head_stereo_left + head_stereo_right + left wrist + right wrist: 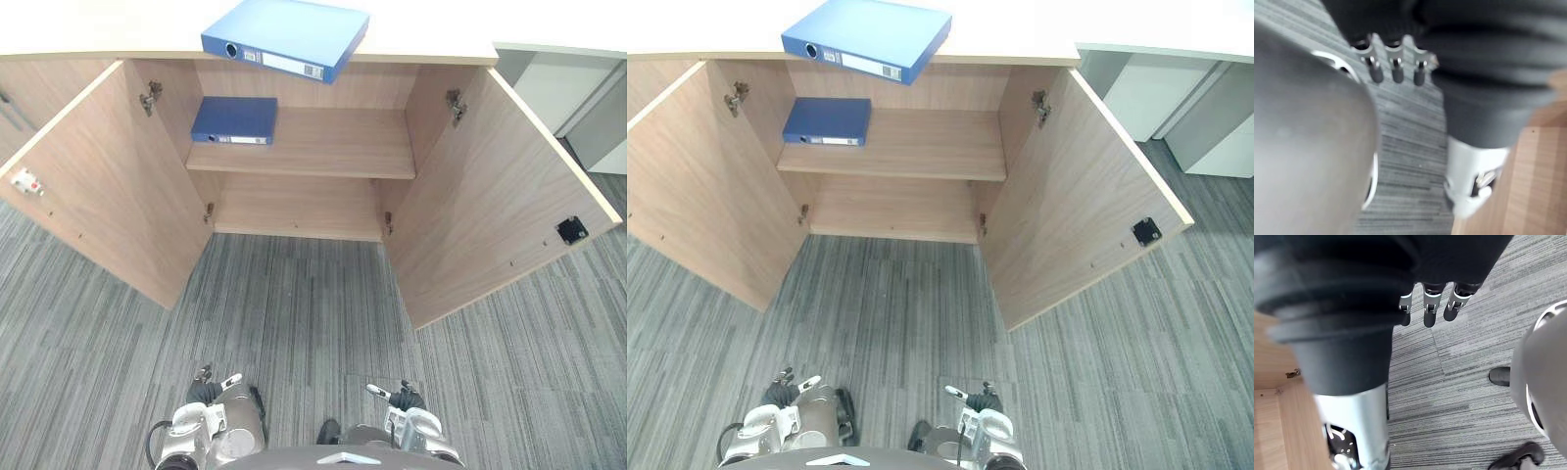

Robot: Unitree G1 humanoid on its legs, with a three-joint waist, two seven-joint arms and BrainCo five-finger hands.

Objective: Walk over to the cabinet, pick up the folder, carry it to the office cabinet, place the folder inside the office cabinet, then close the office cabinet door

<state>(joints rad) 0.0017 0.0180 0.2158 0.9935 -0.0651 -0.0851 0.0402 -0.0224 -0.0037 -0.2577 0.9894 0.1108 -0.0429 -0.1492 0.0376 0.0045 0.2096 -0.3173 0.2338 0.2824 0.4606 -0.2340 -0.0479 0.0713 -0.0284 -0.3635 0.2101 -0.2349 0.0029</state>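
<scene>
Two blue folders: top folder (284,35) overhangs the cabinet (299,204) edge, shelf folder (234,120) inside; two doors (108,176) wide, carpet (294,313) between; left robot hand (1397,72), right robot hand (1430,316) look slack, empty.

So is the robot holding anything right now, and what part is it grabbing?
Nothing is held. The left hand and right hand hang open above the carpet; one blue folder lies on the cabinet top, another on the shelf.

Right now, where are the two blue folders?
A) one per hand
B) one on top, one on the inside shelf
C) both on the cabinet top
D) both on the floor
B: the top folder lies on the cabinet top, the second folder on the shelf inside.
</scene>
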